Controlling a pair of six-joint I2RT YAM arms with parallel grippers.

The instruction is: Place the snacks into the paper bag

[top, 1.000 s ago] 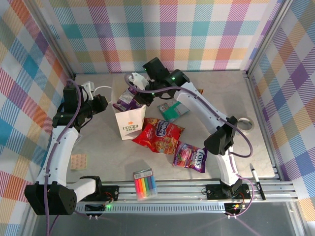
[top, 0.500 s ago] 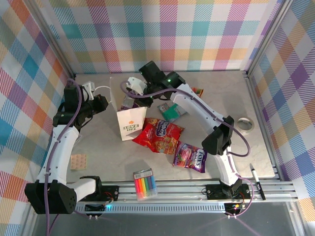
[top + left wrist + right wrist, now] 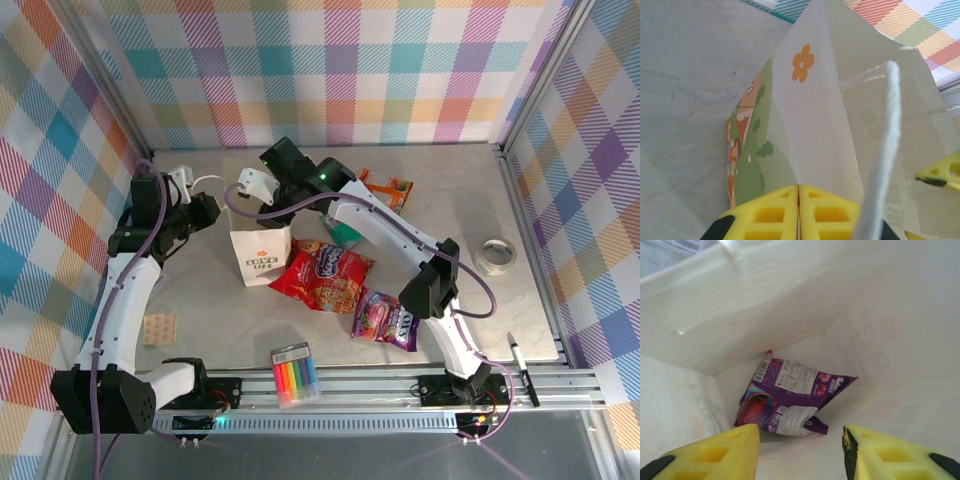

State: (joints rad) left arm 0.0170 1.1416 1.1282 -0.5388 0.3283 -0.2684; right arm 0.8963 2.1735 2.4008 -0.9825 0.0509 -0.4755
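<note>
The white paper bag (image 3: 261, 253) stands upright left of centre. My left gripper (image 3: 214, 210) is shut near the bag's rim (image 3: 815, 125), its yellow jaws pressed together beside the twisted handle (image 3: 886, 150). My right gripper (image 3: 258, 203) hangs over the bag's mouth, open (image 3: 800, 440) and holding nothing. Below it a purple packet (image 3: 790, 395) lies loose on the bag's floor. Outside the bag are the large red packet (image 3: 322, 276), another purple packet (image 3: 386, 320), the teal packet (image 3: 346, 233) half under my right arm, and the orange packet (image 3: 386, 186).
A clear pack of rainbow markers (image 3: 294, 376) lies near the front rail. At the right are a tape roll (image 3: 495, 255) and a black pen (image 3: 520, 356). A small tan pad (image 3: 158, 327) sits at the left. Plaid walls close in three sides.
My right gripper moved left over the bag's mouth and opened, letting the purple packet drop inside. The orange packet behind the arm came into view. The left arm held still.
</note>
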